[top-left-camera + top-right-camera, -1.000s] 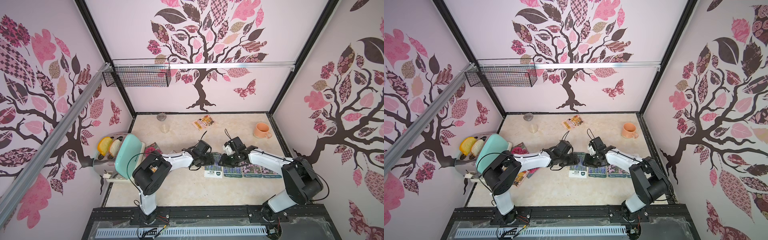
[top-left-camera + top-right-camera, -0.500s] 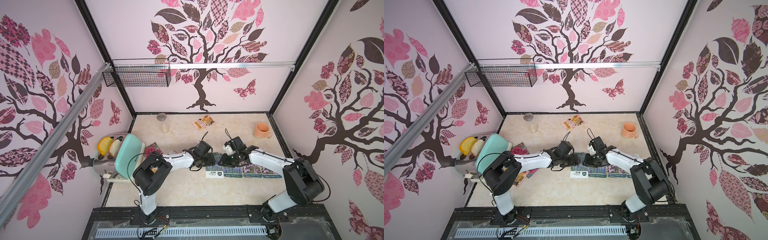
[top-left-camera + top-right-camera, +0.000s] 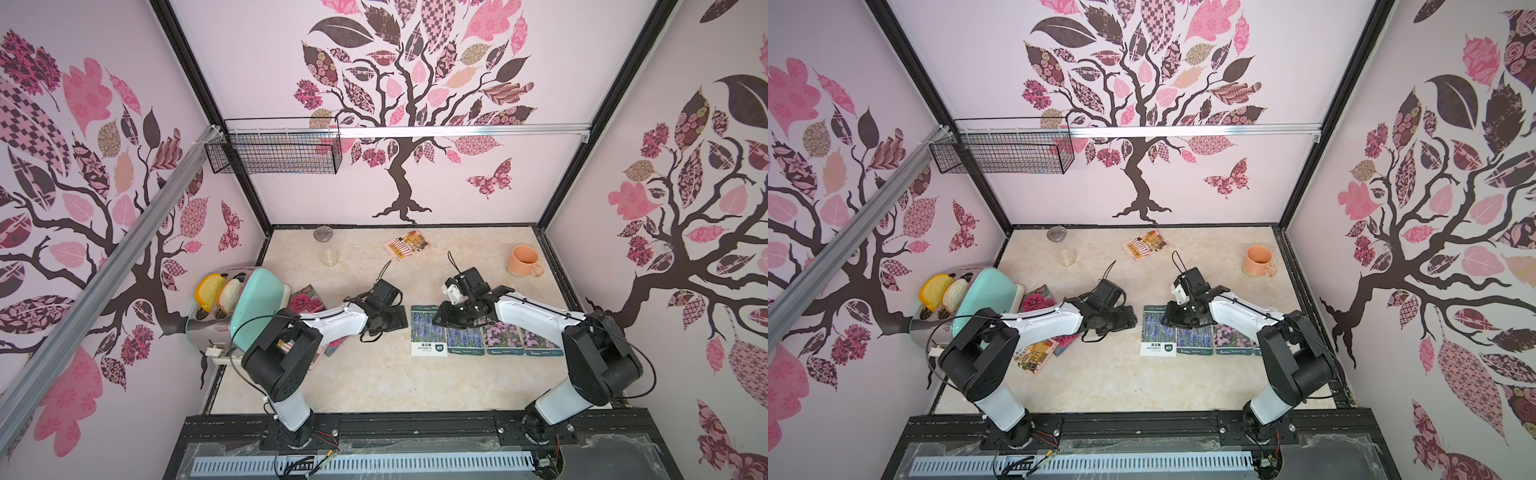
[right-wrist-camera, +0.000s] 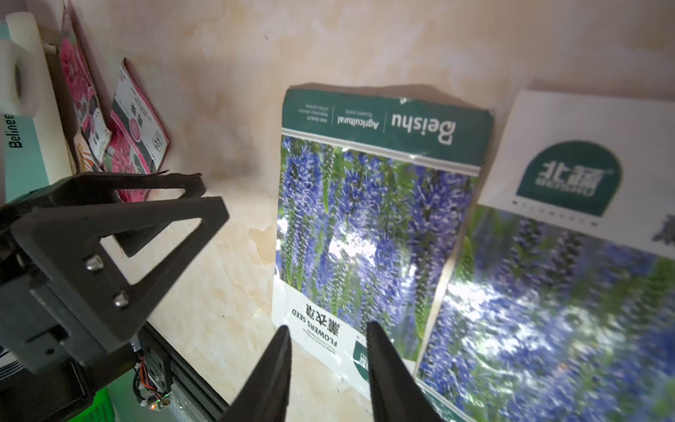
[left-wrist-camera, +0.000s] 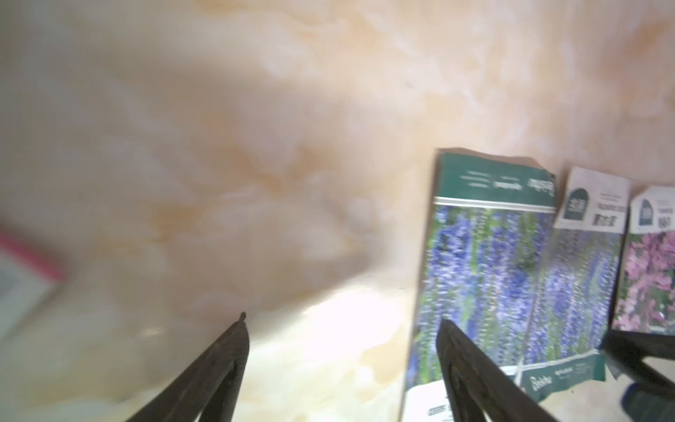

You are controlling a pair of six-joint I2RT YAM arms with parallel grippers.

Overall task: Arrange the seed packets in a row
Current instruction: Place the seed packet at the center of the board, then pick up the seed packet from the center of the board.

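You've got bright, even light in both top views, with soft shadows on the table (image 3: 374,382) and the black corner posts (image 3: 205,108) bowing toward the frame edges. Your left wrist view is smeared and soft, a white glare patch burning on the table. The right wrist view is sharper, but glare washes the purple packet (image 4: 365,237) and the neighbouring packet (image 4: 548,310) blurs.

Row: I see four packets lying flat side by side at the front right, edges touching.
First lavender packet (image 3: 429,328): purple flowers, left end of the row, white end toward the front.
Second lavender packet (image 3: 466,341): turned the other way, green band toward the front.
Third packet (image 3: 501,338), fourth packet (image 3: 540,345): pink-purple flowers.
Far orange packet (image 3: 407,244): alone at the back, tilted.
Red-pink packet (image 3: 306,298): flat, on the left.
Other red-pink packet (image 3: 1064,343), other orange packet (image 3: 1034,358): front left, partly hidden.
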